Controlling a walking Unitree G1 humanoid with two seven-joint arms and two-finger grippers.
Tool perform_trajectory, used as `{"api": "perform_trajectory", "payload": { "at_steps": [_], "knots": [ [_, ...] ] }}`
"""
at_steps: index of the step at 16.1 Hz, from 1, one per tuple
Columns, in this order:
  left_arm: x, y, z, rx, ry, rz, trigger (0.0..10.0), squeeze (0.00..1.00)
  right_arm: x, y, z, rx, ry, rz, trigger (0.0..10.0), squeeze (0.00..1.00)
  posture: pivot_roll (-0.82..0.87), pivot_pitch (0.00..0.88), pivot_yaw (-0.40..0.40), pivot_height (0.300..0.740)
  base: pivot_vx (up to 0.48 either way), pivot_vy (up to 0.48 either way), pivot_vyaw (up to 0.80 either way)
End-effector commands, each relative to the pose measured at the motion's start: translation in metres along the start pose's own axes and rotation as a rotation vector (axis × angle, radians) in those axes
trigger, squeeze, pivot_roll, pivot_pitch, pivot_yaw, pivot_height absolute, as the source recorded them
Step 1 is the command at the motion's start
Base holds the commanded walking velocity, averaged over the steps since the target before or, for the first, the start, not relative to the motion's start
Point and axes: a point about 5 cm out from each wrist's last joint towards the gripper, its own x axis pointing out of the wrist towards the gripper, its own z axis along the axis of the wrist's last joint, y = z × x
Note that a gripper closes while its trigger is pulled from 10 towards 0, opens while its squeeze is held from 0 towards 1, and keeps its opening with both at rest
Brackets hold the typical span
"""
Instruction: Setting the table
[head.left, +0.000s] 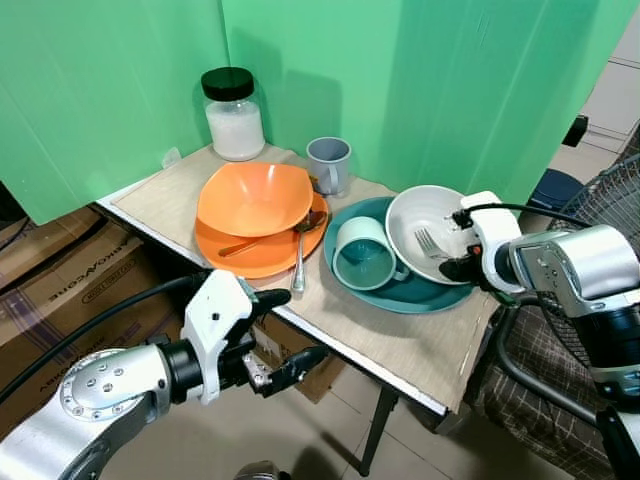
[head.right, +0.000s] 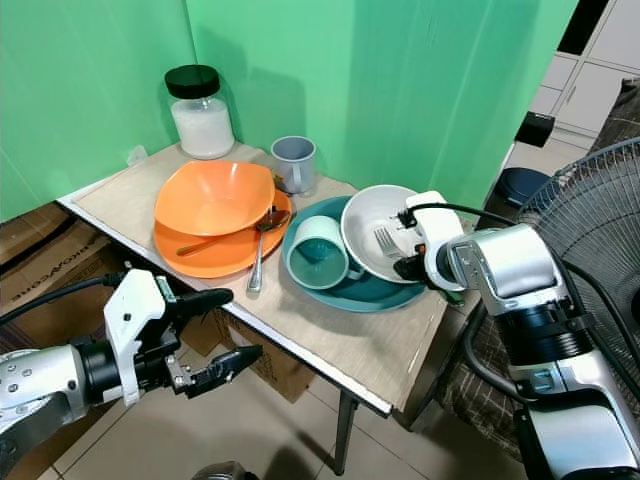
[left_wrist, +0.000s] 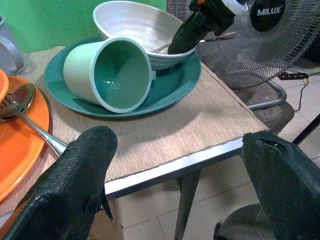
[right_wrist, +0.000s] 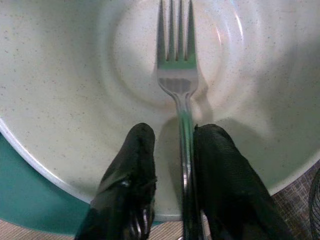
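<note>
Fork (right_wrist: 177, 75) in white bowl (head.left: 415, 215), right pincer (right_wrist: 172, 165) around handle, green cup (head.left: 362, 255) beside

You're looking at a green backdrop (head.left: 420, 90) that closes off the far side and the left. A wood-topped table (head.left: 400, 335) on dark metal legs stands on a pale tiled floor (head.right: 300, 440). Cardboard boxes (head.left: 70, 290) sit under it at the left. At the right you have a standing fan (head.right: 590, 210), and white cabinets (head.right: 605, 60), possibly drawers, far right.
</note>
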Motion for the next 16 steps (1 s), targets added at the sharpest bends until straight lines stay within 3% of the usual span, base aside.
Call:
{"api": "perform_trajectory", "payload": {
  "at_steps": [1, 11, 16],
  "knots": [
    [0.001, 0.002, 0.0, 0.008, 0.005, -0.003, 10.0, 0.0, -0.001, -0.003, 0.0, -0.01, 0.009, -0.012, 0.0, 0.0, 0.06, 0.0, 0.028, 0.74, 0.0, 0.0, 0.0],
    [0.001, 0.006, -0.001, 0.022, 0.0, 0.02, 10.0, 0.0, -0.003, -0.003, 0.008, -0.034, -0.03, -0.016, 0.0, 0.0, 0.07, 0.0, 0.027, 0.74, 0.0, 0.0, 0.0],
    [0.002, 0.013, 0.003, 0.039, -0.023, 0.057, 10.0, 0.0, -0.028, -0.017, 0.032, 0.041, -0.191, -0.068, 0.0, 0.0, 0.07, 0.0, 0.035, 0.74, 0.0, 0.0, 0.0]
  ]
}}
